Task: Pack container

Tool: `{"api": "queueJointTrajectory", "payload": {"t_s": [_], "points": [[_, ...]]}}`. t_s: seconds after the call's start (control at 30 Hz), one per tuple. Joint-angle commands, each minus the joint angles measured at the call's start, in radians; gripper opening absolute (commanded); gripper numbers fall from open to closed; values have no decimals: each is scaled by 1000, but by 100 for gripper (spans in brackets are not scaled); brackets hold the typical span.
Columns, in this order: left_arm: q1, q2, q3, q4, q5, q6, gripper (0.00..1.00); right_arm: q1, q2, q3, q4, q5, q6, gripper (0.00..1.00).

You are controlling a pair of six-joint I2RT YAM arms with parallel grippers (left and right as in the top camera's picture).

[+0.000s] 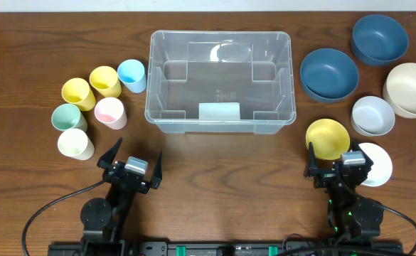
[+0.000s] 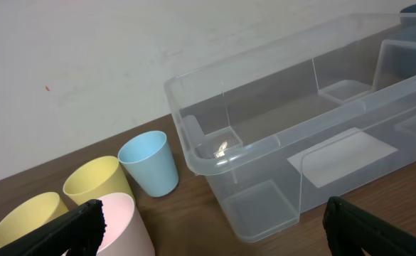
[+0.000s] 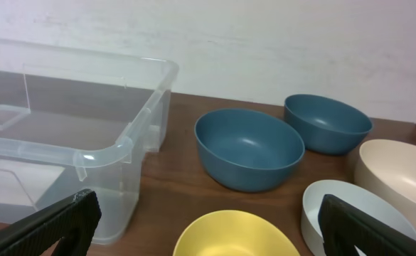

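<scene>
The clear container [image 1: 151, 80] stands empty at the table's middle back. It also shows in the left wrist view [image 2: 215, 158] and the right wrist view [image 3: 115, 153]. My left gripper [image 1: 131, 162] is open and empty near the front edge, just right of the pink cup [image 2: 122, 220]; its fingers frame the left wrist view [image 2: 211, 231]. My right gripper [image 1: 338, 160] is open and empty, right in front of the yellow bowl [image 1: 327, 138]. In the right wrist view [image 3: 208, 227] the yellow bowl [image 3: 236, 235] lies between its fingers.
Left of the container lie several cups: two yellow [image 1: 77, 93] [image 1: 105, 80], blue [image 1: 131, 75], pink [image 1: 110, 112], green [image 1: 68, 117], cream [image 1: 75, 143]. On the right are two dark blue bowls [image 1: 328, 73] [image 1: 379, 38], a cream bowl [image 1: 410, 89], a pale bowl [image 1: 372, 115] and a white bowl [image 1: 377, 165].
</scene>
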State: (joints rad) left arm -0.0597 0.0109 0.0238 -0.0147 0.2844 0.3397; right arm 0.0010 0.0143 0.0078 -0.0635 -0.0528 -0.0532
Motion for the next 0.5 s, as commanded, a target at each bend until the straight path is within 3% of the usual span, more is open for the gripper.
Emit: {"api": "queueJointTrajectory", "payload": {"t_s": [0.0,0.27,0.47], "points": [[5,-6,-20,-33,7,-9,98,-7,-9,10,0,-17,73,99],[5,-6,-20,-33,7,-9,98,-7,34,229,-99,-154,75,99],[5,-6,-20,-33,7,-9,98,-8,308,575,-256,-154,64,99]]}}
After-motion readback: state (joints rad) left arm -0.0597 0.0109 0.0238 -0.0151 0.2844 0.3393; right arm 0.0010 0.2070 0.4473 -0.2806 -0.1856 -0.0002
